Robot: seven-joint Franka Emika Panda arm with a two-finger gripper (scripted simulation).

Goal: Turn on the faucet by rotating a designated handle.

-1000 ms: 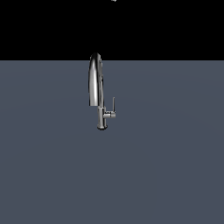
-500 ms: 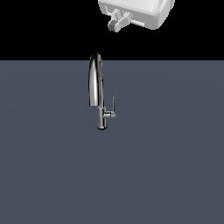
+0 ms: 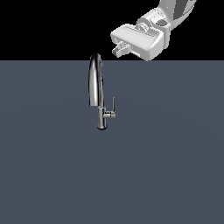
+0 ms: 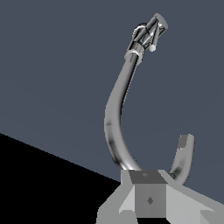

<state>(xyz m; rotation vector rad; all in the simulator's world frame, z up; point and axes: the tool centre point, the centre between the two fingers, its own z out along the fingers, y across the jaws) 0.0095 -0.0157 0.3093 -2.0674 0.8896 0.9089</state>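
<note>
The chrome gooseneck faucet [image 3: 96,83] stands upright on the flat grey surface [image 3: 52,166] in the exterior view. Its handle [image 3: 113,105], a thin grey lever on a short stub, points up at the stem's right side in that view. My gripper [image 3: 119,48] hangs above and to the exterior view's right of the spout's arch, touching nothing. Its fingers look pressed together and hold nothing. The wrist view looks down along the faucet [image 4: 114,127], with the handle [image 4: 153,31] far off at the base and the gripper [image 4: 148,186] close to the arch.
The grey surface [image 4: 52,65] stretches around the faucet in every direction. The white arm [image 3: 170,13] enters from the top right of the exterior view. Nothing else stands on the surface.
The gripper has come into the exterior view from the top and moved down toward the faucet's arch. The faucet and its handle have not moved.
</note>
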